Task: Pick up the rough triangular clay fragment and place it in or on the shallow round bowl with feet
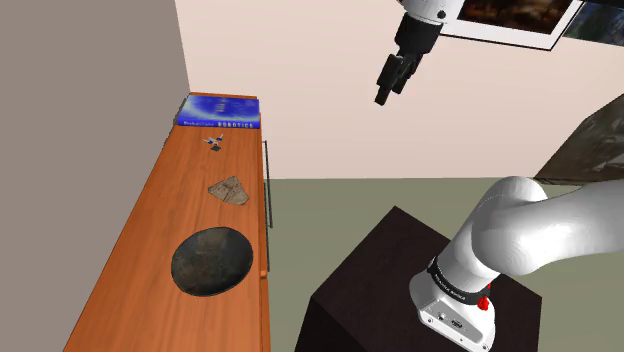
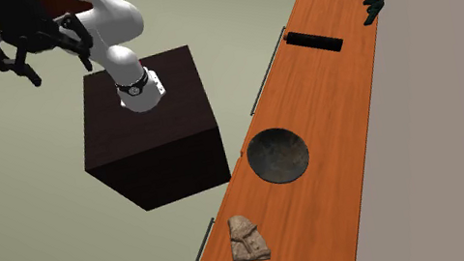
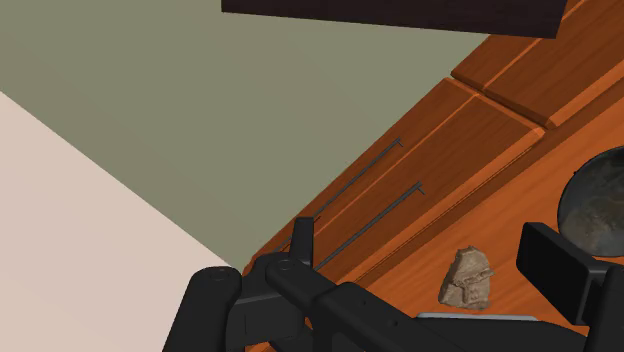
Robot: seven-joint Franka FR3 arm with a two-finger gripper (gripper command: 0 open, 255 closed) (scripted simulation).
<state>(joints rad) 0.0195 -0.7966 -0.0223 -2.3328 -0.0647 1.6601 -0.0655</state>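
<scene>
I'm holding my fingers [image 1: 385, 88] open and empty, well off the tabletop's [image 1: 160, 215] handled edge, clay fragment [image 1: 229, 189] lying near that edge beside the bowl [image 1: 211, 261].

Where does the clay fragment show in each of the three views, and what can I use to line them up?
Shoulder view: clay fragment at mid-length of the wooden top, between the blue book and the dark bowl.
Second exterior view: clay fragment low on the wooden top, below the dark bowl.
Wrist view: clay fragment on the wood, just beside the dark bowl.
Shared landmark: the dark bowl.
</scene>
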